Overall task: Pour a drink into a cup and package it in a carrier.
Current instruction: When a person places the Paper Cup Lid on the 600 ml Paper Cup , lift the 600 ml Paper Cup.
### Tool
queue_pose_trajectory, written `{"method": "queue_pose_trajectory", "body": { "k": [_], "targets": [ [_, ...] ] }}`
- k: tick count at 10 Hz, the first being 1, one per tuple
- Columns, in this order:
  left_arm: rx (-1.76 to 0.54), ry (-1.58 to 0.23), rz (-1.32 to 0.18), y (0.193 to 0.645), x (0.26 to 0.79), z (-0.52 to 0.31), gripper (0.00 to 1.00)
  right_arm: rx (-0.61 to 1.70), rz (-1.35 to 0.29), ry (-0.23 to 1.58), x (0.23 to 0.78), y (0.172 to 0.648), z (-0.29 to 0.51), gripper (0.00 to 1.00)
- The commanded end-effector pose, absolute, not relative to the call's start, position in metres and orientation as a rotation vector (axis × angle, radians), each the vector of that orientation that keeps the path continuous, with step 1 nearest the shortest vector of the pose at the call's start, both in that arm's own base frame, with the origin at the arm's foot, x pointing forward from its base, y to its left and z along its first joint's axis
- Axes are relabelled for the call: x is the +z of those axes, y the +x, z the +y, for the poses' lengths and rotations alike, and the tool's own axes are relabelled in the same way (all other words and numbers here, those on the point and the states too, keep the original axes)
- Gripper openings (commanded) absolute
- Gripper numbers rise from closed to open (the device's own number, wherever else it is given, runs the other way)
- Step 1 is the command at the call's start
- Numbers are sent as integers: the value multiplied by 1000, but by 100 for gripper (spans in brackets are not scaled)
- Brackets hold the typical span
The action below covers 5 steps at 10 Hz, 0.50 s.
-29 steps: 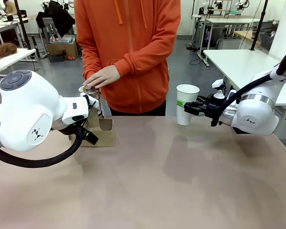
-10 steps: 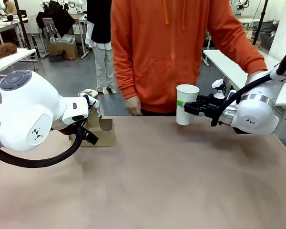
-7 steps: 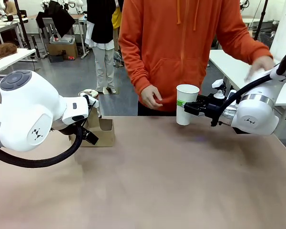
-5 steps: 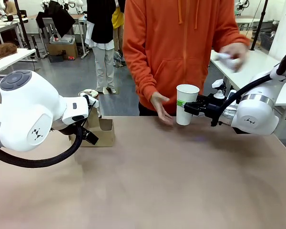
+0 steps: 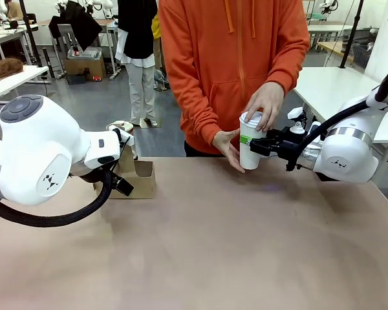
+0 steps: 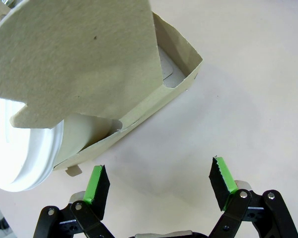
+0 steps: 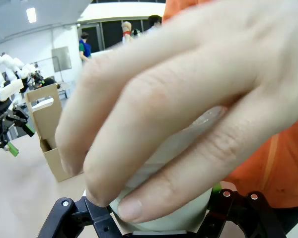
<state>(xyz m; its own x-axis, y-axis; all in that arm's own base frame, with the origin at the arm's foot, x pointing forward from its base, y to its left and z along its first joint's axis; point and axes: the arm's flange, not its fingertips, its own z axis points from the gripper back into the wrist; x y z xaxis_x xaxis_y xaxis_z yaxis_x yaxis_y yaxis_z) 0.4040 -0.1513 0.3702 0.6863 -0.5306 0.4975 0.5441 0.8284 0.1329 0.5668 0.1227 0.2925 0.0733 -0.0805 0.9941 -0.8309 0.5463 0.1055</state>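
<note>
Counter (image 5: 213,258), tan, matte, lower frame. Person (image 5: 233,58) in orange hooded top, upper centre, at far edge. Second person (image 5: 137,64), black top, pale trousers, upper left. White table (image 5: 330,87), upper right. Cardboard box (image 5: 87,68) on floor, upper left.

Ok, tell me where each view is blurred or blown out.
Right wrist view: the person's hand sits so close over the cup that it is soft. Left wrist view: the carrier is sharp, the white lid glares. Front view: sharp, evenly lit.

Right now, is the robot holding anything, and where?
The right gripper clamps the tall white paper cup around its side; the left gripper holds nothing.
</note>
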Motion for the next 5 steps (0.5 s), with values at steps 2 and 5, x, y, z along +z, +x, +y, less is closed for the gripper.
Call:
{"method": "queue_pose_trajectory", "body": {
  "k": [2,5],
  "targets": [
    [-602,-28,-550,404,371,-151,100,678,-1404,845,295,567,125,80],
    [-602,-28,-550,404,371,-151,100,678,-1404,845,295,567,125,80]
  ]
}}
